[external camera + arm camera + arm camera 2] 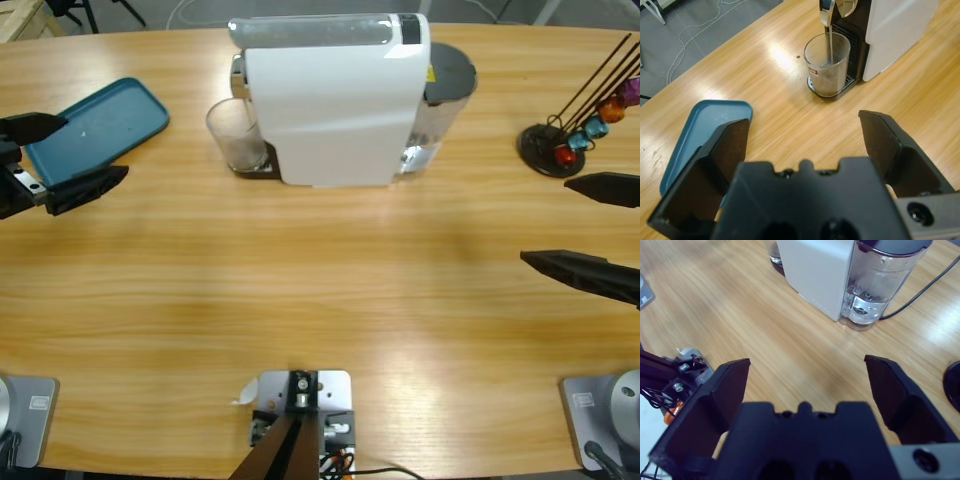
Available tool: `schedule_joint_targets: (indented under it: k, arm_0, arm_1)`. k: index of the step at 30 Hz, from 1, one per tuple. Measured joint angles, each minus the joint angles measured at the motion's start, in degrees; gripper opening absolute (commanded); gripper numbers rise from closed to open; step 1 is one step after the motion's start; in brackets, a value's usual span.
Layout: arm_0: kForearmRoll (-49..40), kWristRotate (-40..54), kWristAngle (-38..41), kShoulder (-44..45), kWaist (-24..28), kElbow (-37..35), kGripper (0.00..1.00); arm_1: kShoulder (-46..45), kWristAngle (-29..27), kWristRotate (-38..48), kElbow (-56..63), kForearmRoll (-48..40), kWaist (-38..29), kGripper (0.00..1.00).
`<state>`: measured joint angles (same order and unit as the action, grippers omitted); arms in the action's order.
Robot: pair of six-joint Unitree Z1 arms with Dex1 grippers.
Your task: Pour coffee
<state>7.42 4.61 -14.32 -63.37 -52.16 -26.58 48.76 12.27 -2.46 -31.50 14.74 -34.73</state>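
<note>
We see both our left hand [805, 135] and right hand [807, 375] spread wide; the white coffee machine [330, 100] stands beside the clear glass [236, 135] near the counter's [300, 290] far edge.

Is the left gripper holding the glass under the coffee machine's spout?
No. The left gripper hangs open and empty, apart from the glass, which stands alone under the spout.

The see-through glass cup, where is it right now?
The clear glass cup stands under the spout of the white coffee machine, on that machine's left in the high view, with the teal plastic tray further left.
</note>
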Motion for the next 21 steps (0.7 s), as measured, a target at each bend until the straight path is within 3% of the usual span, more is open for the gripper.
schedule_joint_targets:
  k: [21]
  arm_0:
    - [0.0,0.0,0.0,-0.5,0.0,0.0,0.964]
  arm_1:
    - [0.0,0.0,0.1,0.0,-0.5,0.0,1.0]
